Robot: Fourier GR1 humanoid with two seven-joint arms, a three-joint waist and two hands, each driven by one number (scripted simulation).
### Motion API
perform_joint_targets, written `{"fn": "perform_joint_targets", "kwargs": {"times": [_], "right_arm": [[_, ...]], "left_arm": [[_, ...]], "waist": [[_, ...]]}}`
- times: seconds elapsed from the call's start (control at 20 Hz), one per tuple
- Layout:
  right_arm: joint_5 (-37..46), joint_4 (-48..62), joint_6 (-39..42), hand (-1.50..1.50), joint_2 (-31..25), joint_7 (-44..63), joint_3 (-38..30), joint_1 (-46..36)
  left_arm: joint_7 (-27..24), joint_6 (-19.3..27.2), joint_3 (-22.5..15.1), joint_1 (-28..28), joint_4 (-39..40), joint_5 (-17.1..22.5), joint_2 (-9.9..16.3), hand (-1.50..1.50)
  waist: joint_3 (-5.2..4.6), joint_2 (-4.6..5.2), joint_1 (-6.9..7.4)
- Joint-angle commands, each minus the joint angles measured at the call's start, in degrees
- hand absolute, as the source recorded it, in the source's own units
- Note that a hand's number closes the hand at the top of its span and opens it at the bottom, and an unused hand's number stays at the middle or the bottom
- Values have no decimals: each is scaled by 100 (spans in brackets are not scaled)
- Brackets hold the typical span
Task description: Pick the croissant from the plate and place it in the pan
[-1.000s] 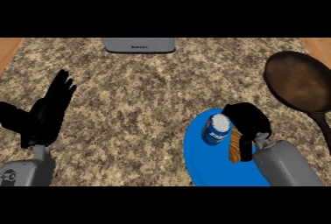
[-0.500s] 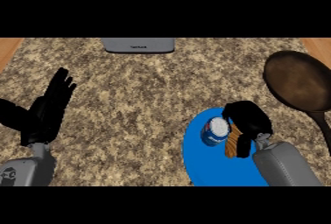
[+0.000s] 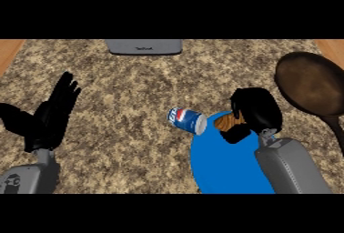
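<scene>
The brown croissant (image 3: 228, 122) shows at the upper edge of the blue plate (image 3: 222, 168), inside my right hand (image 3: 256, 112), whose fingers and thumb curl round it and hide most of it. The dark brown pan (image 3: 308, 83) lies at the right, its handle (image 3: 335, 129) running down toward the right edge. My left hand (image 3: 48, 118) stays open at the left, fingers up, away from everything.
A blue and white can (image 3: 187, 120) lies tipped on its side on the granite counter, just off the plate's upper left rim. A grey appliance (image 3: 144, 46) sits at the counter's far edge. Wooden strips show at both top corners.
My right hand has lifted up toward the plate's upper edge with the croissant. The can, upright on the plate before, now lies on its side at the plate's left rim.
</scene>
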Motion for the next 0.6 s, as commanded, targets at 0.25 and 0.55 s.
{"fn": "perform_joint_targets", "kwargs": {"times": [0.25,0.55], "right_arm": [[688,-1717,412,150,-119,887,-52,-823],[425,-1877,743,150,-133,869,-732,-1037]], "left_arm": [[-85,-18,-18,-29,84,-30,-74,0],[-143,32,-13,-9,77,-217,-85,0]], "waist": [[0,-9,-28],[3,9,5]]}}
